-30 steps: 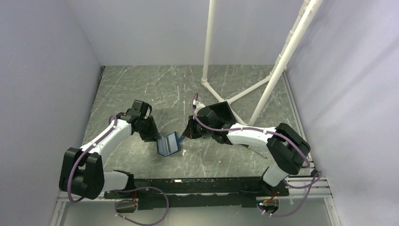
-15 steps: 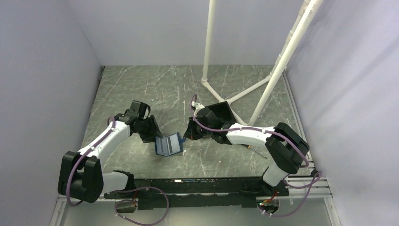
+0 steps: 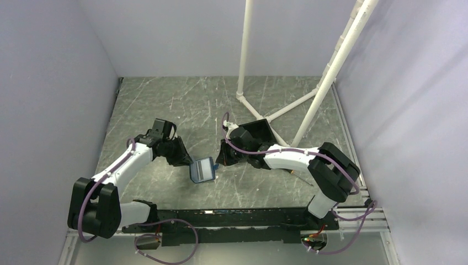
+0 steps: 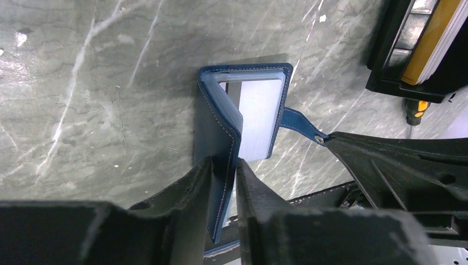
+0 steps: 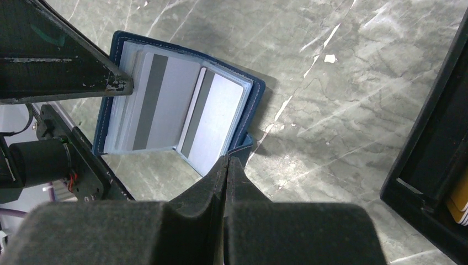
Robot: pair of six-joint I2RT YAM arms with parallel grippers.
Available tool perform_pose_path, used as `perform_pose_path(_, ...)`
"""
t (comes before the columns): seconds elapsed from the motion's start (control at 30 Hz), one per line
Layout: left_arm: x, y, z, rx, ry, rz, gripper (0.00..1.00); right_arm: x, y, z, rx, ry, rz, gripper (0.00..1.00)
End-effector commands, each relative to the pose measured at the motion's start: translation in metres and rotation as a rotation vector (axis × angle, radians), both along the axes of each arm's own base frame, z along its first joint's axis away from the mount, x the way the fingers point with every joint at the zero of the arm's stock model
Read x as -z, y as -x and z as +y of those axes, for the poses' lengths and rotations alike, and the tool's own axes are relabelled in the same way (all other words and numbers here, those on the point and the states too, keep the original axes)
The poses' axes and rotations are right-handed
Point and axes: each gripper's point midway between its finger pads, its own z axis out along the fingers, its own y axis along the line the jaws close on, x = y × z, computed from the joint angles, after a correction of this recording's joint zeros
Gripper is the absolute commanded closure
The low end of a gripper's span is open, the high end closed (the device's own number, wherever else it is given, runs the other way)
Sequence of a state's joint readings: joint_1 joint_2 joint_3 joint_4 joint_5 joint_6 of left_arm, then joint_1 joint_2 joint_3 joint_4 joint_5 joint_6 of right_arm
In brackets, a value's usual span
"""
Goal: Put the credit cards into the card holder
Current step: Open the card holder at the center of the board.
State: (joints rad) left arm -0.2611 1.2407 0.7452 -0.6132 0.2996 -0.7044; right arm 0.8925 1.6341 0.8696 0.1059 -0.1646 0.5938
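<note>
- While the card holder (image 3: 203,169) is held open low over the table (image 3: 165,105) at centre frame, with two grey-striped credit cards (image 5: 160,105) lying in its pale pocket, you risk a spill. An uneven tug from either side could tilt it and let the cards slide out.
- Your left jaws are nearly together, clamped on one blue cover.
- Your right jaws look pressed together on the strap (image 4: 301,124). Pull too hard and it could slip free.
- Mind the black box (image 4: 386,44) near the holder at the upper right.
</note>
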Motion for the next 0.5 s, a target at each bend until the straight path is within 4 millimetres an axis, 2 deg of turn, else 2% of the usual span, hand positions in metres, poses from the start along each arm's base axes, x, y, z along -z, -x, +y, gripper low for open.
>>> perform_pose_path(0.0, -0.0072, -0.0015, -0.0058, -0.004, 0.045, -0.018, 0.68, -0.014, -0.0076, 0.011, -0.022, -0.029, -0.034, 1.0)
perform_pose_path(0.17, -0.0134, 0.0016, -0.0045, -0.004, 0.045, -0.027, 0.63, -0.013, -0.0075, 0.0121, -0.026, -0.028, -0.031, 1.0)
perform_pose_path(0.47, -0.0063, 0.0056, -0.0012, -0.005, 0.026, -0.008, 0.7, -0.0147, -0.0065, 0.0129, -0.032, -0.032, -0.031, 1.0)
